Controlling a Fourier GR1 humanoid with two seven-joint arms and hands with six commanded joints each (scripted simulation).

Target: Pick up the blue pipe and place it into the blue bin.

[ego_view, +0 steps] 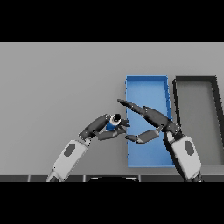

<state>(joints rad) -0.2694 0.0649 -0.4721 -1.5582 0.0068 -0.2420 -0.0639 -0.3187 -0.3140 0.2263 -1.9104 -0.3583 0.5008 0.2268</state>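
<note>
right now the left hand [99, 126] has its fingers curled round the blue pipe [113, 122], holding it just off the left wall of the blue bin [146, 81], open end of the pipe facing up/toward the cam. can't tell if it's lifted clear of the table. right hand [148, 120] is spread wide, fingers straight, hovering over the bin's mid section w/ fingertips near the pipe, holding nothing. dark bin [195, 79] sits just right of the blue one, not relevant. judgement: step in hand is passing the pipe from the left hand to the right. to do it well the robot should hold the pipe steady in the left hand til the right has a firm grip, then release the left. right hand prob needs to move left to the pipe first and grasp it, since it's still open and holding nothing.
</note>
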